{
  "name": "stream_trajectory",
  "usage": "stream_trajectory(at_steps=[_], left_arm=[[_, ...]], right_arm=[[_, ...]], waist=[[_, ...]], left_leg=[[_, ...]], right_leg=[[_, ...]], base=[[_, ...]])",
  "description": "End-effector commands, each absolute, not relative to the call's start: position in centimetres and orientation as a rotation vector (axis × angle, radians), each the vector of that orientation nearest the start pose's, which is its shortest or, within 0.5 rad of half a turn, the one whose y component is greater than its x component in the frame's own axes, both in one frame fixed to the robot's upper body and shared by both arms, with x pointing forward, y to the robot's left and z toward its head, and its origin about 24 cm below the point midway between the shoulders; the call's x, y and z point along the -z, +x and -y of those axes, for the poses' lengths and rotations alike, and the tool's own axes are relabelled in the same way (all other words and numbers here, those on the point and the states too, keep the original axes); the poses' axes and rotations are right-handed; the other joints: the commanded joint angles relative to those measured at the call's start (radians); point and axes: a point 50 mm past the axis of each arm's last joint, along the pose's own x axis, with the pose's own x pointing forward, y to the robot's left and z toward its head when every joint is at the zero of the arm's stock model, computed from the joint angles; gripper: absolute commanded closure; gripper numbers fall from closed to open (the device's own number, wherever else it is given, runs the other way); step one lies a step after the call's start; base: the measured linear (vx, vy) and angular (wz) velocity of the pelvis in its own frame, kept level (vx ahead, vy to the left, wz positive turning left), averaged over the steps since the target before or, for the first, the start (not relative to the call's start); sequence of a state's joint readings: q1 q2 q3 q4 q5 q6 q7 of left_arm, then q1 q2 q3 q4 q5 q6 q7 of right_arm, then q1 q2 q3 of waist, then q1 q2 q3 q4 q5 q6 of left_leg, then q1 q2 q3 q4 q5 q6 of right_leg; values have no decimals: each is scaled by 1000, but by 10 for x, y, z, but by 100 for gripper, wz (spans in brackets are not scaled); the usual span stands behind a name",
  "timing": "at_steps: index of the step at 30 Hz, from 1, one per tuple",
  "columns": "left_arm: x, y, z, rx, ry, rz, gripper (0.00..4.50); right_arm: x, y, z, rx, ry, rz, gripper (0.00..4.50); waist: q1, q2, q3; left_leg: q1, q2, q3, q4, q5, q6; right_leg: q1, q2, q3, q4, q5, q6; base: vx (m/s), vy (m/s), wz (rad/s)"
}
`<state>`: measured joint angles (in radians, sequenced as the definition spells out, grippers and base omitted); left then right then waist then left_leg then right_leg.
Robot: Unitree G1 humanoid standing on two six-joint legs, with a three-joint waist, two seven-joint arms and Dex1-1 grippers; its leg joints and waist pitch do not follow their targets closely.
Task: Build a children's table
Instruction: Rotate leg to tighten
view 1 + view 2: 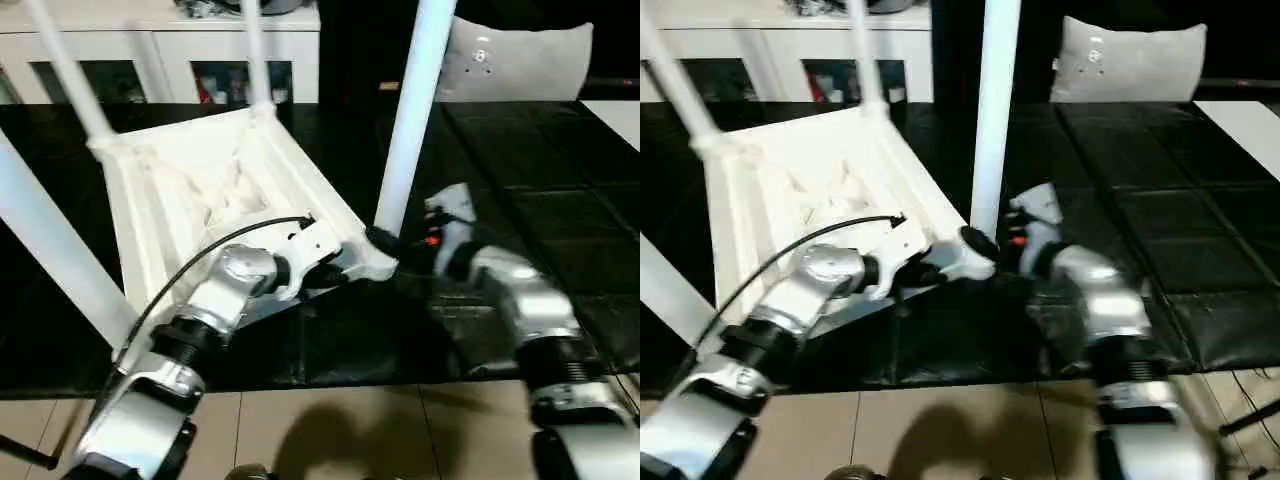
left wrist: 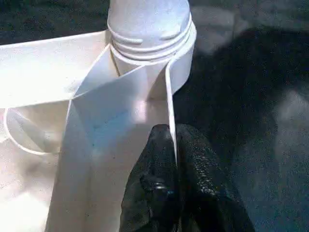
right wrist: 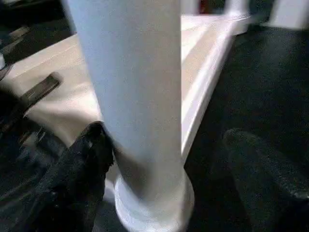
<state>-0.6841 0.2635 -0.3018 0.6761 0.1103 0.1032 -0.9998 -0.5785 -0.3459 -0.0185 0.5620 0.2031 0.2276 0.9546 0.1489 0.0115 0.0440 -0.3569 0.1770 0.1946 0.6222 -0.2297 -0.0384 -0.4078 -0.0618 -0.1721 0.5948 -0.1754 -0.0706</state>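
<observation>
You see the children's table (image 1: 210, 190) lying upside down on the black-covered work table, its legs pointing up, the left gripper (image 2: 176, 145) with jaws clamped on its side wall, the right gripper (image 3: 169, 159) with jaws apart around the near leg (image 1: 410, 120).

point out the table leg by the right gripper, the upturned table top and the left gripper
table leg (image 1: 408, 130), left eye view, mid shaft
table top (image 1: 170, 190), left eye view, ribbed underside
left gripper (image 2: 174, 145), left wrist view, fingertips pinching the top's thin side wall
</observation>
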Motion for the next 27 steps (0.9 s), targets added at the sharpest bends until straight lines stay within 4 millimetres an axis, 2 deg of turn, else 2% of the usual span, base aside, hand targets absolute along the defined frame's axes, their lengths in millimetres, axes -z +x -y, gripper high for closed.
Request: stream_trajectory(at_steps=[1,3,4,6,7,8,14,18,19,27], left_arm=[[-70,338,-94,1273,530,-333,450],[-71,337,-97,1304,549,-338,450],[-71,337,-97,1304,549,-338,450],[-73,331,-104,1444,586,-317,450],[-73,330,-105,1474,592,-322,450],[-73,329,-106,1489,594,-327,450],[-71,320,-107,1631,655,-336,450],[-72,318,-105,1668,665,-329,450],[-72,317,-104,1678,672,-326,450],[-72,321,-102,1663,701,-315,450]], right_arm=[[-83,336,174,-939,-18,-239,26],[-85,334,177,-992,-32,-252,26],[-85,334,177,-992,-32,-252,26],[-87,325,184,-1150,-116,-295,26],[-88,321,185,-1205,-134,-307,26],[-88,319,186,-1238,-142,-313,26],[-91,311,186,-1408,-184,-335,26],[-90,309,184,-1450,-166,-350,64],[-90,308,182,-1466,-165,-356,71],[-83,300,178,-1555,-153,-414,140]], waist=[[1,-7,-78],[2,-7,-78],[4,-11,-79],[12,-10,-80],[16,-14,-80],[22,-12,-80],[35,-12,-79],[43,-14,-78],[43,-20,-78],[43,-18,-79]], left_leg=[[3,76,-38,-60,15,118],[4,77,-38,-60,16,117],[3,75,-37,-59,16,118],[2,71,-36,-57,18,127],[2,72,-36,-56,22,132],[3,75,-36,-56,23,136],[5,82,-37,-57,18,127],[5,83,-37,-58,15,120],[4,82,-36,-59,13,118],[2,77,-37,-58,16,114]], right_leg=[[75,-122,89,-67,-186,-36],[73,-123,88,-67,-185,-40],[74,-122,87,-66,-190,-38],[75,-120,86,-69,-198,-27],[74,-120,87,-67,-192,-22],[72,-120,88,-64,-186,-21],[68,-123,87,-65,-211,-32],[68,-125,89,-64,-217,-35],[69,-125,88,-67,-225,-31],[70,-121,85,-70,-244,0]], base=[[0,0,0],[0,0,0],[0,0,0],[0,0,0],[0,0,0],[0,0,0],[0,0,0],[0,0,0],[0,0,0],[0,0,0]])
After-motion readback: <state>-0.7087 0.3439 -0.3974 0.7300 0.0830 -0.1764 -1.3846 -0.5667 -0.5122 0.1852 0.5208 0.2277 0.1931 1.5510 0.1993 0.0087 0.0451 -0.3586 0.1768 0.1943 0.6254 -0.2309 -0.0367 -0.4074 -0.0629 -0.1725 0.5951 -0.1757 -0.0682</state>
